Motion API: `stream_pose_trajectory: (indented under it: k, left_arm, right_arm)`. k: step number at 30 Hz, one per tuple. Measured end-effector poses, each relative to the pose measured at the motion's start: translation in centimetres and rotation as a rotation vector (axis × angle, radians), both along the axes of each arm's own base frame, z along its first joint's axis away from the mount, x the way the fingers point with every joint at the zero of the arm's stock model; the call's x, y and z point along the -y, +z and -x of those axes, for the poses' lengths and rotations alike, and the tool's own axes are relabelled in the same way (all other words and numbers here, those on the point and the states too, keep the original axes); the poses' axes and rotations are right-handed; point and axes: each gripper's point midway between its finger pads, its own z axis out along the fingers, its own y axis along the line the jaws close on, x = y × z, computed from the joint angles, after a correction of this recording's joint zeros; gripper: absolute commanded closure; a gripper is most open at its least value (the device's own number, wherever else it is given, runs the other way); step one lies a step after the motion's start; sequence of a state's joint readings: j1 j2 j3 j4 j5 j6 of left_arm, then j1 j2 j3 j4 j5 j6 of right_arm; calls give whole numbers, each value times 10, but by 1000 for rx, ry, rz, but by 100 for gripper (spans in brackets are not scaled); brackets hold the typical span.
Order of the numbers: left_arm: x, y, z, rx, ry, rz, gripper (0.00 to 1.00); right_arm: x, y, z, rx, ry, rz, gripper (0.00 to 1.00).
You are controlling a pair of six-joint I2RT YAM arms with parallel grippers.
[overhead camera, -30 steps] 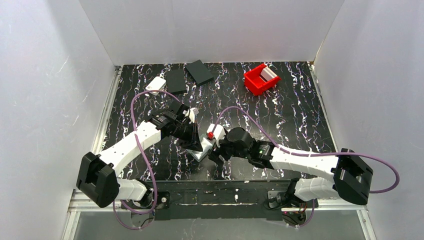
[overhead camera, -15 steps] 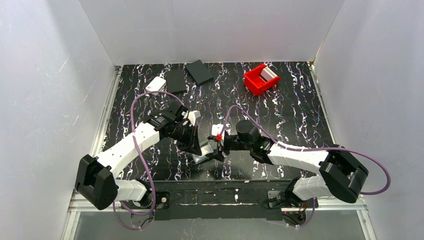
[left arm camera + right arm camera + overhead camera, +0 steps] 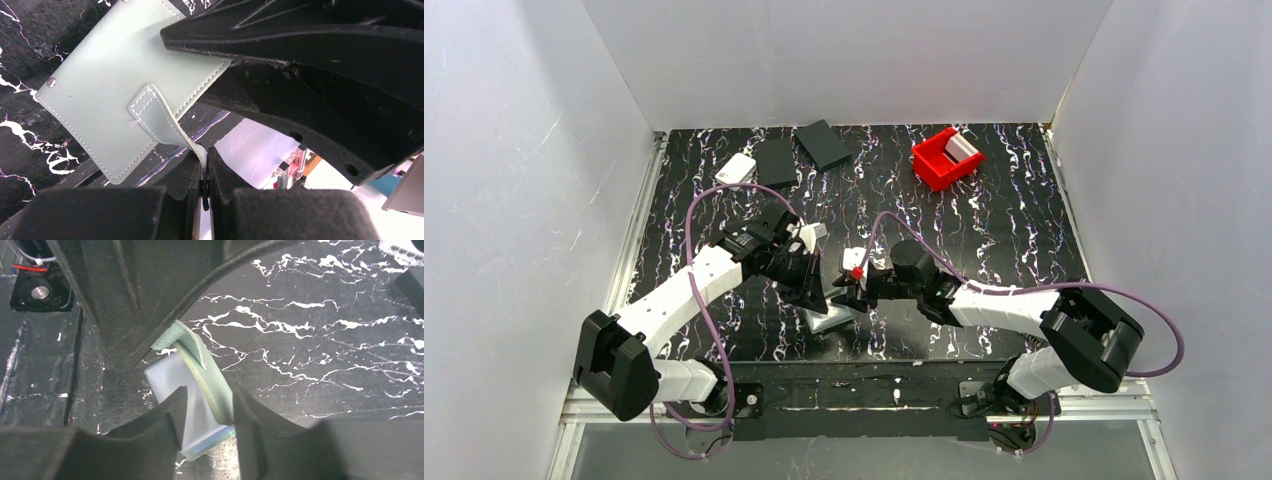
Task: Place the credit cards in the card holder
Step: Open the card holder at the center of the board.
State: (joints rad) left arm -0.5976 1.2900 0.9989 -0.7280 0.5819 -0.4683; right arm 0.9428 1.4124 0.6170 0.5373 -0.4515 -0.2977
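Note:
The sage-green card holder [image 3: 120,85] is held in the air near the table's front edge [image 3: 829,320]. My left gripper [image 3: 205,152] is shut on the tip of its strap and holds the strap pulled up. In the right wrist view the green cover [image 3: 207,380] stands raised over the pale clear pockets [image 3: 167,375]. My right gripper [image 3: 210,395] straddles the cover's edge. Its jaws are still apart, with the cover against the right-hand finger [image 3: 260,430]. Seen from above, the right gripper [image 3: 842,296] meets the left gripper [image 3: 816,293] over the wallet. Whitish credit cards [image 3: 964,148] stand in the red bin.
The red bin [image 3: 936,162] sits at the back right. Two black flat rectangles [image 3: 776,160] [image 3: 824,143] and a white rounded box [image 3: 736,168] lie at the back left. White walls enclose the table on three sides.
My right gripper has shifted and turned a little beside the card holder, and its jaws have narrowed around the raised cover. The left gripper keeps its pinch on the strap.

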Motion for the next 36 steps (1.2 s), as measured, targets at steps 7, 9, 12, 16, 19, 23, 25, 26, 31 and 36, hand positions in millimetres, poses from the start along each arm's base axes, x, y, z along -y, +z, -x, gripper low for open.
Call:
stream_pose_trajectory:
  k: [7, 9, 12, 16, 19, 23, 25, 26, 31, 36]
  left_arm:
    - [-3, -1, 2, 0, -4, -15, 58]
    - [-5, 1, -1, 15, 12, -25, 46]
    - [-10, 15, -7, 86, 47, -36, 31]
    - [-20, 50, -22, 254, 124, -27, 22]
    - [-28, 64, -28, 328, 195, -20, 20]
    - [-27, 54, -29, 331, 297, 41, 27]
    - [-23, 34, -25, 275, 334, 64, 32]
    - [-21, 18, -22, 231, 356, 70, 35]
    - [-20, -39, -6, 57, 429, 55, 37]
    - [-4, -28, -15, 64, 428, 142, 29]
  right_arm:
    - [-4, -2, 0, -100, -44, -29, 99]
    - [0, -8, 0, -157, -91, -28, 99]
    - [10, -27, -2, -286, -211, -2, 99]
    - [27, -43, -17, -499, -490, -16, 99]
    - [42, -48, -28, -657, -696, -70, 99]
    - [67, -73, -32, -859, -911, -106, 99]
    - [76, -87, -32, -941, -997, -106, 99]
    - [79, -92, -33, -975, -1030, -107, 99]
    - [80, -105, -31, -1068, -1093, -112, 99]
    - [80, -105, -31, -1060, -1093, -103, 99]
